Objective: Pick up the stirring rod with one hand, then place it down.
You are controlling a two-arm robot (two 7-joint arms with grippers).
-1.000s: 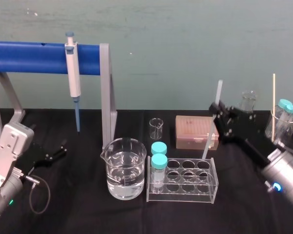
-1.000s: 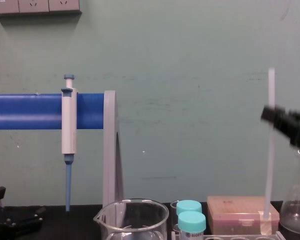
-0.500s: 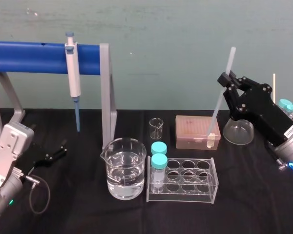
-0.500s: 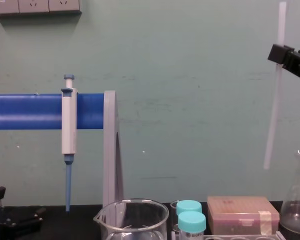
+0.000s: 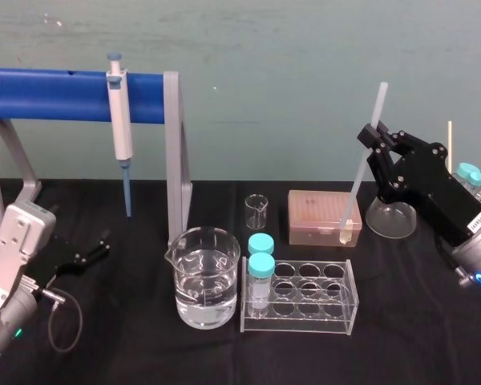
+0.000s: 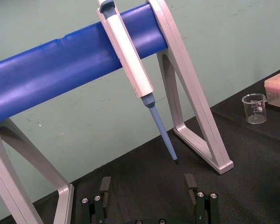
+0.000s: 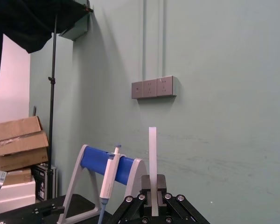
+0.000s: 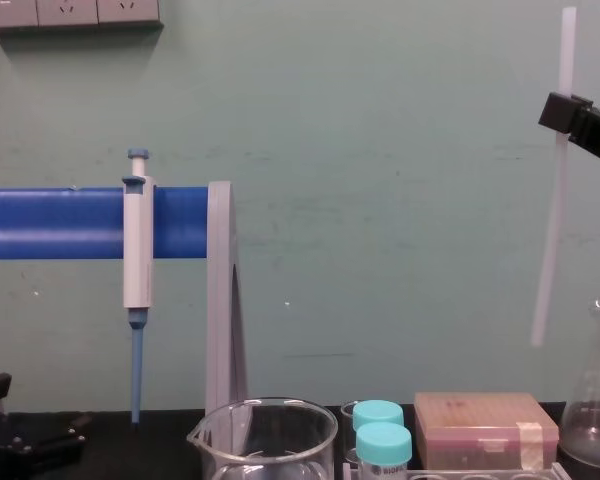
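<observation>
table (image 5: 144, 353): black cloth, seen from 6 o'clock.
left gripper (image 5: 103, 245) (image 6: 147, 186): parked low at 8 o'clock, fingers spread wide, aimed toward 2 o'clock.
rack (image 5: 337, 309): clear, at 5 o'clock of the table's middle, nearest the front edge.
tubes (image 5: 261, 265) (image 8: 382, 440): two with teal caps, upright in the rack's 9 o'clock end, one behind the other.
beaker (image 5: 207, 273) (image 8: 265, 440): large, holding clear liquid, just beside the rack at its 9 o'clock.
small beaker (image 5: 256, 210) (image 6: 255, 108): upright at 12 o'clock of the tubes, apart from them.
box (image 5: 317, 212) (image 8: 480, 425): tan, at 12 o'clock of the rack.
right gripper (image 5: 374, 136) (image 7: 152, 198) (image 8: 565, 108): raised high at 2 o'clock, fingers pinched narrow on the rod.
rod (image 5: 361, 172) (image 7: 152, 154) (image 8: 552, 230): held near its upper end, close to upright, its top leaning toward 1 o'clock. In the chest view its lower end hangs in the air, well above the box and table.
flask (image 5: 391, 218) (image 8: 595, 420): glass, at 3 o'clock of the box, partly behind the right gripper.
stand (image 5: 56, 95): blue bar on grey legs, at 10 o'clock along the back.
pipette (image 5: 120, 128) (image 6: 130, 60) (image 8: 136, 250): hangs from the bar, tip pointing down.
</observation>
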